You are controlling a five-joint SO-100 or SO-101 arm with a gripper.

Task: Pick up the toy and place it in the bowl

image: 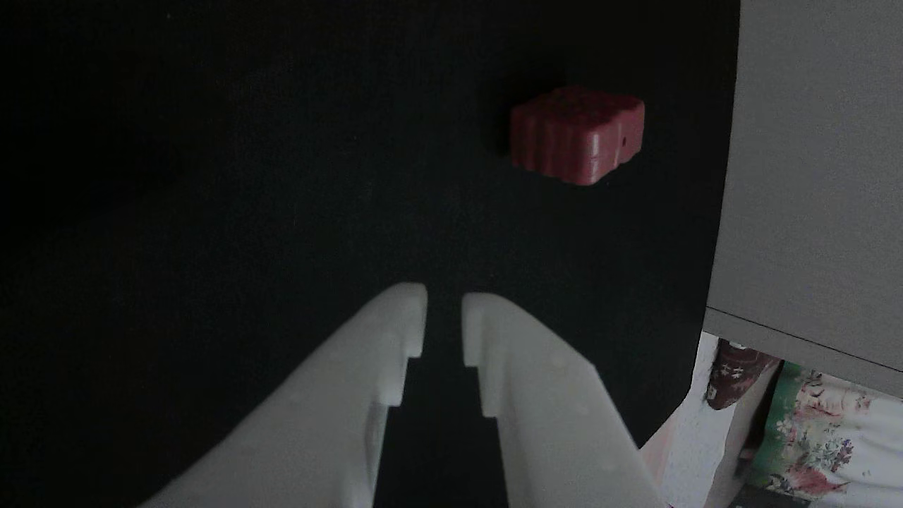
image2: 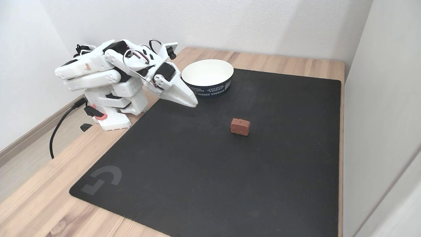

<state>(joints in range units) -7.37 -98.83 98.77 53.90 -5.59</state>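
The toy [image2: 240,126], a small dull-red block with ridged sides, lies on the black mat [image2: 213,177] near its middle. In the other view the toy [image: 577,134] sits ahead and to the upper right of my gripper [image: 444,310], well apart from it. The white fingers [image: 395,331] stand almost together with a narrow slit and nothing between them. In the fixed view my gripper [image2: 193,102] hovers low over the mat's far left part, the arm folded back. The bowl [image2: 210,89], white inside with a dark blue wall, stands just right of the gripper at the mat's far edge.
The mat lies on a wooden table [image2: 33,204]. A light wall [image2: 378,98] runs along the table's right edge, seen as a grey panel [image: 811,176] in the other view. The arm's base [image2: 111,118] and a black cable [image2: 56,131] are at the left.
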